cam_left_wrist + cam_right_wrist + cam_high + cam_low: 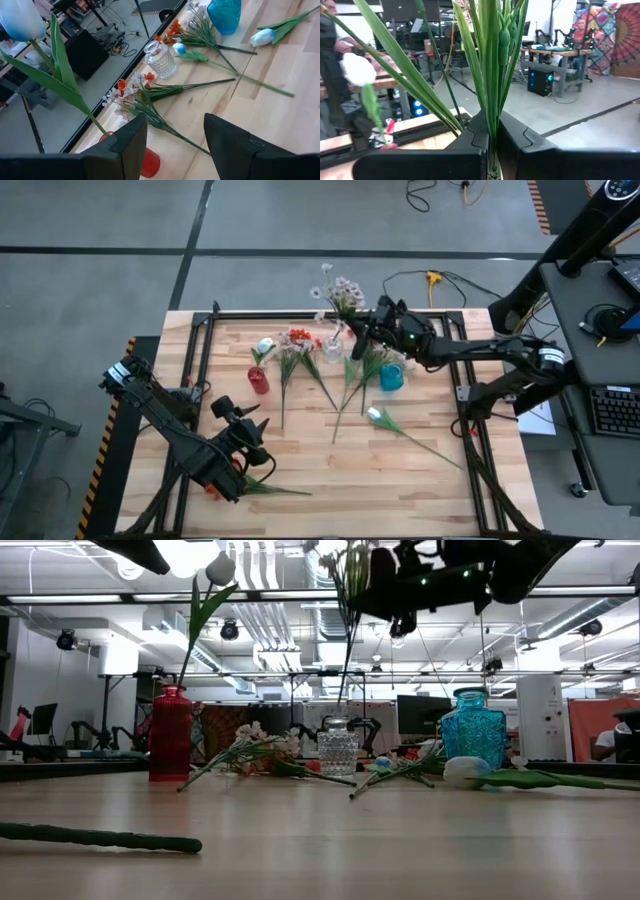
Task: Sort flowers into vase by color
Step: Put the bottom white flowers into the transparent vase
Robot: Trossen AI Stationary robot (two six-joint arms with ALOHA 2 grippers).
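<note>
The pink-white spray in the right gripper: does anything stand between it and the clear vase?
Nothing visible does. The right gripper holds the pink-white spray upright, its stalk over the clear vase. Loose flowers lie beside the vase, not across its mouth.

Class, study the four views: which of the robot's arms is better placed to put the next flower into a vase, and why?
Probably the right. The right gripper is shut on a pale-blossomed green-stalked spray, raised beside the clear ribbed glass vase. The left gripper is open and empty near the table's front.
</note>
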